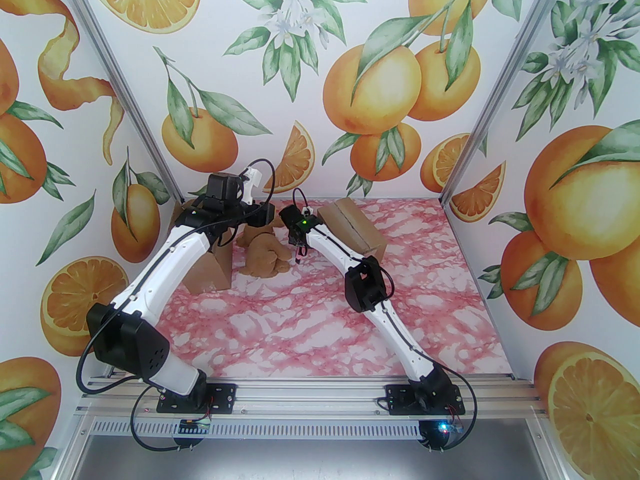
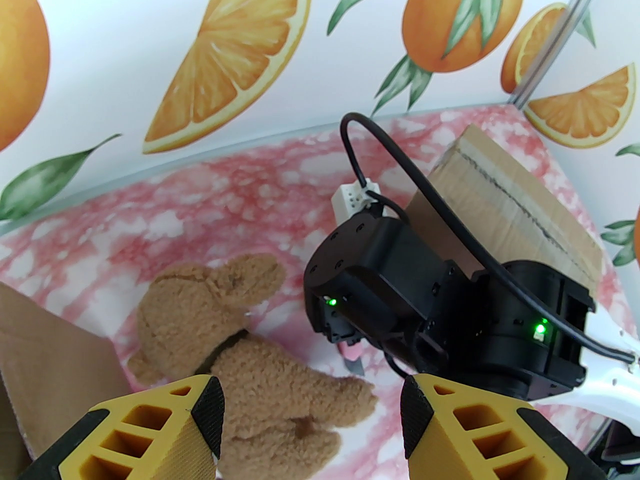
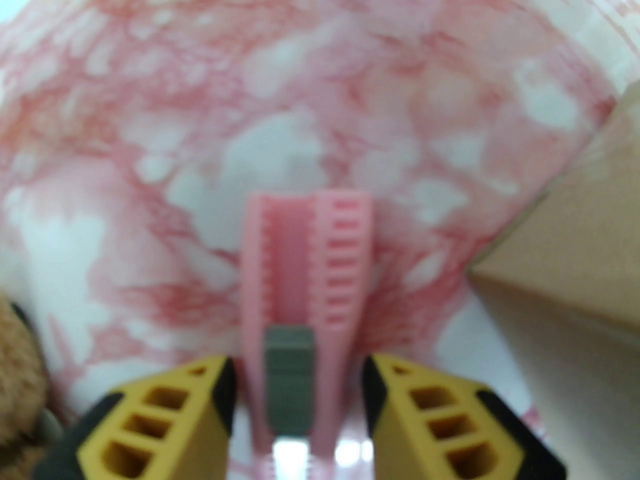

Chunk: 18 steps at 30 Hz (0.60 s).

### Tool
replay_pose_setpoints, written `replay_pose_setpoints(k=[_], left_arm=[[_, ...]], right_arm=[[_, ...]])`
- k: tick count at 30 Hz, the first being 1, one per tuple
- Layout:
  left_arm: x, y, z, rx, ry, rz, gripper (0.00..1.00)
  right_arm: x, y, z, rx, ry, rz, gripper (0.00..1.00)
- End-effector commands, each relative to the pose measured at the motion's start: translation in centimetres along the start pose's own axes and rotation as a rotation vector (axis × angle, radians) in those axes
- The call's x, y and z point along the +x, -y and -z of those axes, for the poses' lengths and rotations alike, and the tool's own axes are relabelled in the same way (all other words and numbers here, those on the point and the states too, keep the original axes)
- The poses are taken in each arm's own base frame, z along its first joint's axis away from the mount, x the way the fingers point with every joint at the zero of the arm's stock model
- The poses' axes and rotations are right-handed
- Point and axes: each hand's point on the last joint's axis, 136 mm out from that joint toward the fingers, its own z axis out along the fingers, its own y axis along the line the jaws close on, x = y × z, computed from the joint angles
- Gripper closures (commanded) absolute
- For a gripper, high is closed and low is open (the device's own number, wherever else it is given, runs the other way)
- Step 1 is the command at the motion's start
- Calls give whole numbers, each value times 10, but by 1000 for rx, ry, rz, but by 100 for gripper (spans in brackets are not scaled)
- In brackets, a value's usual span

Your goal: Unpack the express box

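A brown plush bear [image 1: 265, 258] [image 2: 260, 363] lies on the pink marbled table between two cardboard boxes. The left express box [image 1: 210, 273] [image 2: 50, 348] sits under my left arm. The right box [image 1: 357, 228] [image 2: 505, 203] has a dark line running along its taped seam. My left gripper [image 1: 265, 213] [image 2: 312, 418] hovers open over the bear with nothing between its fingers. My right gripper [image 1: 296, 242] [image 3: 297, 393] points down at the table beside the bear, its jaws close on both sides of a pink box cutter [image 3: 305, 293] [image 2: 350, 355].
Walls printed with oranges close in the back and both sides. The right box's corner [image 3: 575, 248] is just to the right of the cutter, and the bear's fur [image 3: 15, 368] just to its left. Open table [image 1: 320, 328] stretches toward the arm bases.
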Motion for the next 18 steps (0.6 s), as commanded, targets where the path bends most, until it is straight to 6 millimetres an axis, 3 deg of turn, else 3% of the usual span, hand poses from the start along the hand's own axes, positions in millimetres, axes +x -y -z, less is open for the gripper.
replay_pose_setpoints(k=[1,3,7,12,18], left_arm=[[-10,-3,6,-10,13,-18,38],[-8,-2,6,-9,10,-19,37],[-6,-1,9,-1,6,-17,37],[-3,1,15,4,11,-13,37],[4,3,22,12,14,0,37]], right_arm=[[23,24,-4,92,-93,35,59],[29,26,-2,97,-117,59,64],[37,30,4,105,-147,75,65],[51,38,27,118,-152,101,67],[88,49,53,84,-202,75,66]])
